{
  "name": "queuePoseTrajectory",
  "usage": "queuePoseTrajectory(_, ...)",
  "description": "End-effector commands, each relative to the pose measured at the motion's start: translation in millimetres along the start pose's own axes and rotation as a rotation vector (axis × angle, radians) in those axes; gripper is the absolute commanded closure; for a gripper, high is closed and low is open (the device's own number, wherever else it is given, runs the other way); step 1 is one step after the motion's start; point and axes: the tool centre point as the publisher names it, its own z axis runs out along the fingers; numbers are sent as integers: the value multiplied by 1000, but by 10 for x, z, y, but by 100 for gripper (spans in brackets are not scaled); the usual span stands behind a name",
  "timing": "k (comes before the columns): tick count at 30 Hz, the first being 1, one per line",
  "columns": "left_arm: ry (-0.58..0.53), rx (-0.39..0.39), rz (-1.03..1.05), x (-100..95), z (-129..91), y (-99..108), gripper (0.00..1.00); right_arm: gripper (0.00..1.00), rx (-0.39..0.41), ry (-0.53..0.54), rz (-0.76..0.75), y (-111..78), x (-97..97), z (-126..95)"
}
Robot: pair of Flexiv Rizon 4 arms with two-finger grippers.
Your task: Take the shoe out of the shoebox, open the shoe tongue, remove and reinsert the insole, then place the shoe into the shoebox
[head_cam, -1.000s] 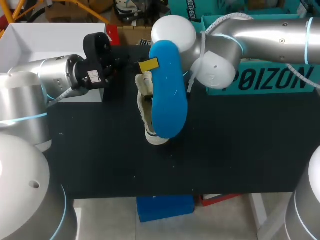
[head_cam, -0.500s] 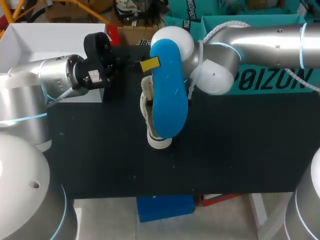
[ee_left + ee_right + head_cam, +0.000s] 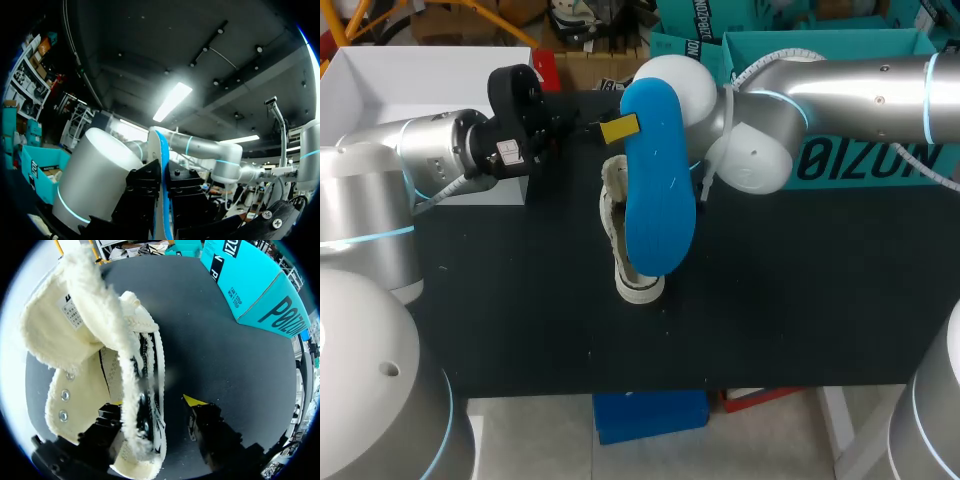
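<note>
Your right arm has drawn a little to the right, and the shoe (image 3: 615,215) has slid slightly nearer over the black table (image 3: 800,290), tongue folded open. Your right gripper (image 3: 154,401) stands wide, one finger against the shoe's side, the other clear. Your left gripper (image 3: 617,129) pinches the upright blue insole (image 3: 658,180). Farthest back sit a white box (image 3: 410,75) and a teal box (image 3: 840,45).
</note>
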Motion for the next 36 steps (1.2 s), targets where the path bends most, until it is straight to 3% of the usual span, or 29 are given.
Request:
queuePoseTrajectory(1,-3,0,1,6,4,11,100,0,-2,48,6,9,-171,-115)
queuePoseTrajectory(10,-3,0,1,6,4,11,100,0,10,256,-23,49,-367,-303)
queuePoseTrajectory(22,-3,0,1,6,4,11,100,0,8,529,-97,42,-490,-535)
queuePoseTrajectory(36,-3,0,1,6,4,11,100,0,-43,763,-146,39,-592,-873)
